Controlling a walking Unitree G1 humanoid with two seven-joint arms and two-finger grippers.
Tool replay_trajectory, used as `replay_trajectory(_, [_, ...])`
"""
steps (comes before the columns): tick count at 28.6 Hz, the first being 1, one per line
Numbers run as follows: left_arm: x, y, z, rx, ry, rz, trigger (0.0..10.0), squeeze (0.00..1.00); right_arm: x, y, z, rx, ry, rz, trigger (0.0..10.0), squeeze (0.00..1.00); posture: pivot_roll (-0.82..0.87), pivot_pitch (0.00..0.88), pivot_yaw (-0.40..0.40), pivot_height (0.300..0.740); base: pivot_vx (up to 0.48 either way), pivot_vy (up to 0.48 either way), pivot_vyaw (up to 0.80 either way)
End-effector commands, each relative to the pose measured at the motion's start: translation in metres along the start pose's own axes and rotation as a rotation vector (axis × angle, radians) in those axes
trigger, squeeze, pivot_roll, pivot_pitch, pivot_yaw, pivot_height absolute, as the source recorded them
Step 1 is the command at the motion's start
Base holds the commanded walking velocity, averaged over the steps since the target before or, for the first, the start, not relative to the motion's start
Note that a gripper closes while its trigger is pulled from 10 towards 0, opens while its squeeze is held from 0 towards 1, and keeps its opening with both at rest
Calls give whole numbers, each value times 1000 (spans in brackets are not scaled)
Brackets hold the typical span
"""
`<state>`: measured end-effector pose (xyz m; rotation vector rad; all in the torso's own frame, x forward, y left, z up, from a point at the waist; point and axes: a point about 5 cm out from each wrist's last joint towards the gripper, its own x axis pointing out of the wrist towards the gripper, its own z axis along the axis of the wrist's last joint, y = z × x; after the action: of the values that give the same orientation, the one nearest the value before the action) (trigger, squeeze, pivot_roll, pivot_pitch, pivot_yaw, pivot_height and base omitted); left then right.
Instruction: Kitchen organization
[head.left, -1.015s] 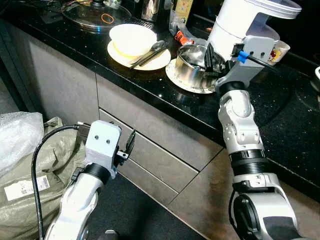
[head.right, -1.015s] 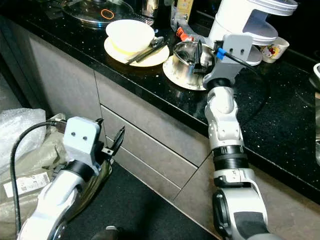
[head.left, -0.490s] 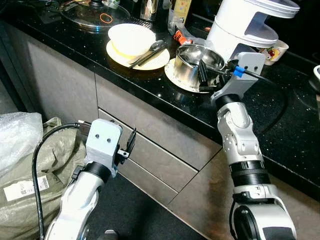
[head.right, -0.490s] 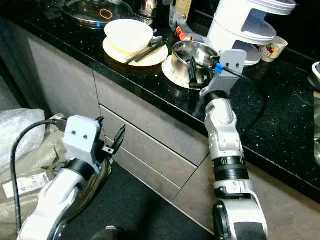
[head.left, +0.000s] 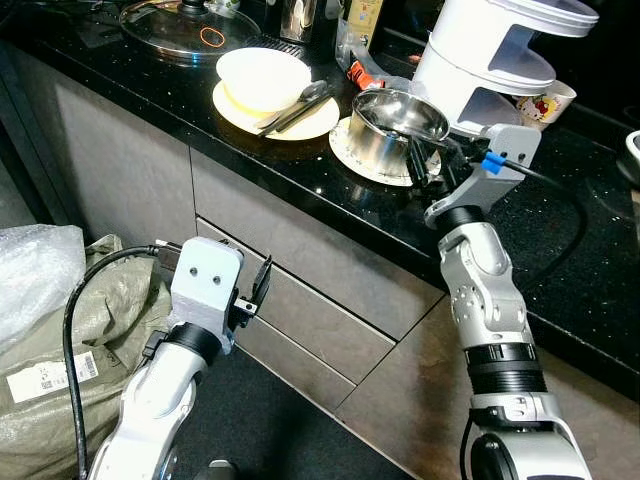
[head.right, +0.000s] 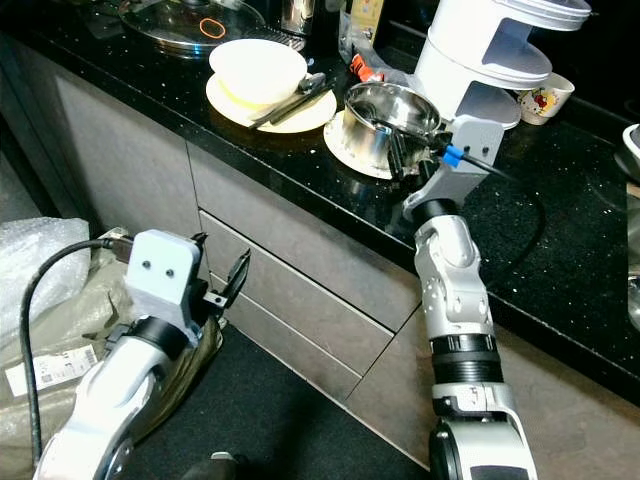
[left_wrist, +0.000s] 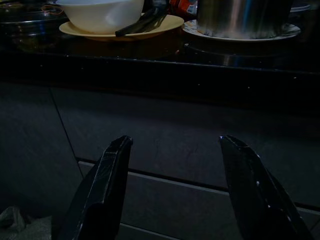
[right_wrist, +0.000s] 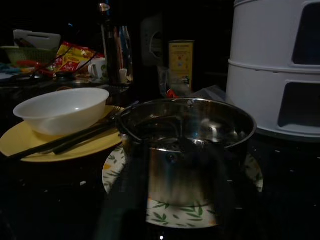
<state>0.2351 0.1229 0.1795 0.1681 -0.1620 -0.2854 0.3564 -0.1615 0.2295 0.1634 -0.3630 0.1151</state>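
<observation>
Right gripper (head.left: 420, 166) raised over black counter (head.left: 560, 250) edge, fingers spread apart, empty, tips just short of steel pot (head.left: 392, 128). Pot sits on leaf-print plate (right_wrist: 165, 210) directly ahead. Beyond-left: white bowl (head.left: 264, 78) on yellow plate (head.left: 300, 122), spoon and fork across. White appliance (head.left: 490, 55) behind pot. Left gripper (left_wrist: 172, 192) low, fingers wide, empty, facing grey drawer fronts (head.left: 300, 270).

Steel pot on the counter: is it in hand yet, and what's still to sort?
Nothing looks put away yet. The right gripper sits at the near side of the steel pot, fingers apart, not gripping; the pot rests on its leaf-patterned plate. The left gripper hangs open by the drawers. The white bowl, spoon, fork and yellow plate remain on the counter.
</observation>
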Motion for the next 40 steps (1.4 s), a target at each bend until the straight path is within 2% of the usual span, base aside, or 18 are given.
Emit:
replay_trajectory(1, [0,-3,-3,4,9,-15,10000,0,-3,-4,0,-16,8,-9,0,0,180,75,-178,740,0,0,0])
replay_trajectory(16, [1,-4,-3,5,10,-15,10000,0,0,0,4,-13,2,1,0,0,180,74,-180,740,0,0,0])
replay_trajectory(40, [4,-4,-6,23,9,-27,10000,0,11,3,36,33,-122,36,0,0,186,59,-175,740,0,0,0])
